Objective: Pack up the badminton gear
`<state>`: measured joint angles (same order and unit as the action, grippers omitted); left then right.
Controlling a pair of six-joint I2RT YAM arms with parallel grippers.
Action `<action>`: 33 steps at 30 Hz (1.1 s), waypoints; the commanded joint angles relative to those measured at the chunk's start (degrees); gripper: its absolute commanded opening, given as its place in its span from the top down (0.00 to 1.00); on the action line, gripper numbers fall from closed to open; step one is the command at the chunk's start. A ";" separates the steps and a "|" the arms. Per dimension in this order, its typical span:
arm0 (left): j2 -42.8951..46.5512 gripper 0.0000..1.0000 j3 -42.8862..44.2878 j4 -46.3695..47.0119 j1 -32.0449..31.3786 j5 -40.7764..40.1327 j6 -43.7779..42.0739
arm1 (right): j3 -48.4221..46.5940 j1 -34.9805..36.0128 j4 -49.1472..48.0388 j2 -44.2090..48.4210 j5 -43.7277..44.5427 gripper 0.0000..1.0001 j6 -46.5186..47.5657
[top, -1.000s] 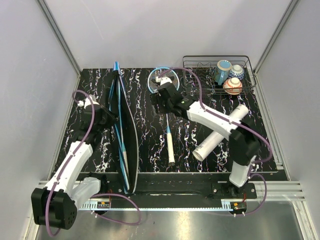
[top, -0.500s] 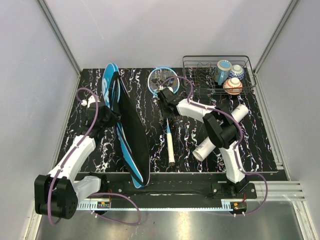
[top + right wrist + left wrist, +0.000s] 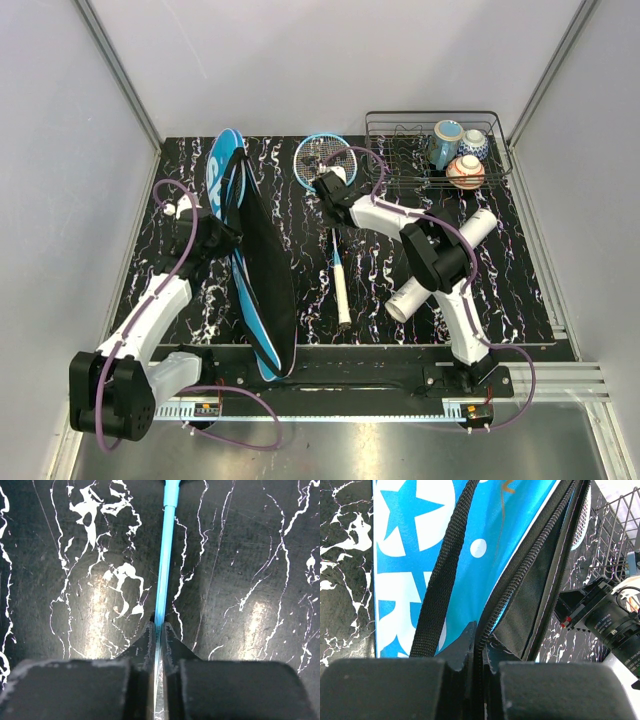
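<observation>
On our left, the left gripper (image 3: 222,236) has its fingers pressed together on the zip edge (image 3: 532,560) of the bag (image 3: 252,270). The bag lies long-ways down the left part of the table (image 3: 300,225), its mouth gaping and the black lining showing. We judge the bag to be light, soft cloth that sags wherever it is not held. The stiffer zip seam is therefore the sensible place to grip.

In the middle lies the racket (image 3: 338,270), head toward the back and white handle (image 3: 343,305) toward us. The right gripper (image 3: 157,630) is closed on the thin blue shaft (image 3: 167,540) just below the head, jaws nearly touching with only the shaft between them. We reckon the racket is light and stiff. The shaft is smooth and narrow, though, so it may swivel in the pinch, and the handle end is likely to droop when lifted.

Further right, the tube (image 3: 412,292) lies aslant, partly beneath the right arm; it looks light, hard and apt to roll. At the back right stands the rack (image 3: 400,150) with cups (image 3: 452,140), no concern of ours.
</observation>
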<state>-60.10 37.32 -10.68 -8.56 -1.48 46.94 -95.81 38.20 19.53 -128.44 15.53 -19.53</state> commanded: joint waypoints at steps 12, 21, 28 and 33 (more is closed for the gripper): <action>-0.02 1.00 4.07 0.04 2.05 -0.72 -2.81 | -14.58 0.74 5.95 7.14 2.31 1.00 10.12; -5.64 1.00 8.73 -2.24 4.16 2.44 -3.78 | -9.58 2.94 7.28 17.08 5.48 1.00 13.73; -8.01 1.00 10.05 -3.65 4.69 2.17 -2.73 | -3.17 3.90 8.32 24.19 10.75 1.00 15.75; -12.50 1.00 12.77 -4.00 4.69 4.46 -2.55 | 0.27 9.51 12.98 29.03 12.94 1.00 17.16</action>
<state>-70.24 45.98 -16.36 -4.29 0.32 43.38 -97.10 42.63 29.82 -104.44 24.67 -4.62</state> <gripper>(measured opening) 0.076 0.022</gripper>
